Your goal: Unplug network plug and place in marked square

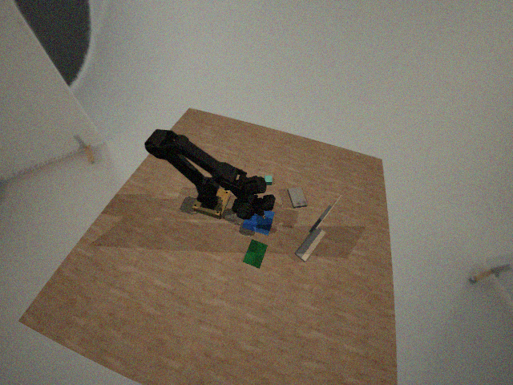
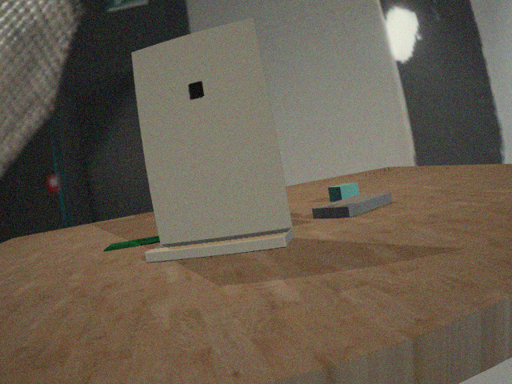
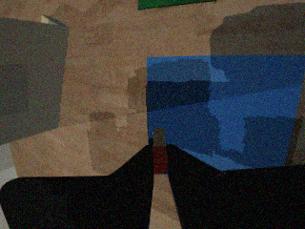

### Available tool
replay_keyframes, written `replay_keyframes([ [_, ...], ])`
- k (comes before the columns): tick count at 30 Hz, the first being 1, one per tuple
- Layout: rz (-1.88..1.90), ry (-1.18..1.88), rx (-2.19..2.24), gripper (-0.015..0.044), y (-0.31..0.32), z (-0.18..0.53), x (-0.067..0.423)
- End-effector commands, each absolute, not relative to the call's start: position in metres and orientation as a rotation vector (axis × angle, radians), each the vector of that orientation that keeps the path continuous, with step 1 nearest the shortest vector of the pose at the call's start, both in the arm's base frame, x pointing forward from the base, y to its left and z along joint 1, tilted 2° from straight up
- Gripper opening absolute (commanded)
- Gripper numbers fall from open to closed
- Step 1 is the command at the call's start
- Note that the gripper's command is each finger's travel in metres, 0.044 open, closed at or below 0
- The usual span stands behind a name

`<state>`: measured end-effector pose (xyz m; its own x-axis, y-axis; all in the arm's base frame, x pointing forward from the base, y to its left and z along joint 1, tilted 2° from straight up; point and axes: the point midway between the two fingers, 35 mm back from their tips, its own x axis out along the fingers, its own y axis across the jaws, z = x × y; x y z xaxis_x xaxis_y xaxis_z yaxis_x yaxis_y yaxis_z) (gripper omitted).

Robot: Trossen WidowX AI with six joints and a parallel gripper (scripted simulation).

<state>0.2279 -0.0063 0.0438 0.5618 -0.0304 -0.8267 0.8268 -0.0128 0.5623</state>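
My gripper (image 1: 264, 214) (image 3: 159, 151) is shut on the plug (image 3: 160, 159), a small red body with a grey front part. It hangs above the blue square (image 1: 252, 224) (image 3: 274, 102), with the plug over the square's near left edge in the wrist view. The pale upright panel (image 2: 214, 153) (image 3: 51, 95) stands away from the gripper, and the plug is out of it. A dark square hole (image 2: 196, 90) shows in the panel's back. The gripper is hidden in the exterior view, and how high the plug hangs is hard to tell.
A green square (image 1: 255, 253) (image 2: 133, 243) (image 3: 176, 3) lies beside the blue one. A flat grey block (image 1: 297, 196) (image 2: 370, 204) and a small teal block (image 1: 268, 180) (image 2: 350, 190) lie on the wooden table to the other side. The panel's foot (image 1: 309, 245) (image 2: 223, 248) rests on the table.
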Motion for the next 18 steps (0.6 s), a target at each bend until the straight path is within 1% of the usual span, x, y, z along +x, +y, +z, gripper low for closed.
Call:
replay_keyframes([
  [1, -0.792, 0.742, 1.433, 0.0, -0.006, 0.034, 0.225],
  [18, -0.792, 0.743, 1.433, 0.0, -0.006, 0.01, 0.221],
])
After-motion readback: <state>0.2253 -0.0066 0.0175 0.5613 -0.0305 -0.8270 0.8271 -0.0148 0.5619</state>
